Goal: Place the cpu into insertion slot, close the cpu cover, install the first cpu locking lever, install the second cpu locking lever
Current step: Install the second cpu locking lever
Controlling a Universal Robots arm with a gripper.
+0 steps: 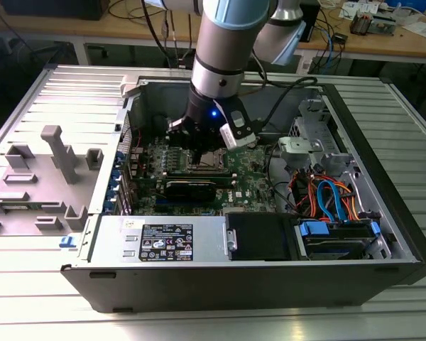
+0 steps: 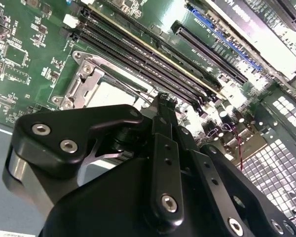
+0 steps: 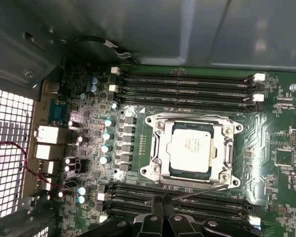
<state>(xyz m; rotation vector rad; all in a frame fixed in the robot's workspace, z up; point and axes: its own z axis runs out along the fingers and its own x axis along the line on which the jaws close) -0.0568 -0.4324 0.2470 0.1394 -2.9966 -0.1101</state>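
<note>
The cpu (image 3: 190, 147) lies flat in the insertion slot (image 3: 149, 171) on the green board, its silver-grey top showing through the window of the cpu cover (image 3: 158, 144), which is down over it. A thin metal locking lever (image 3: 202, 191) runs slantwise along one side of the socket. My gripper (image 3: 163, 201) is shut, its tips at the end of that lever; whether it pinches the lever is hidden. In the second wrist view the gripper (image 2: 165, 100) sits just beside the cover (image 2: 84, 81). In the exterior view the gripper (image 1: 199, 145) hangs low over the slot (image 1: 209, 162).
Long black memory slots (image 3: 187, 81) flank the socket on two sides. The open computer case (image 1: 199, 245) walls in the board, with a drive cage and cable bundle (image 1: 326, 195) at the exterior view's right. A grey fixture (image 1: 53, 167) stands on the table at the left.
</note>
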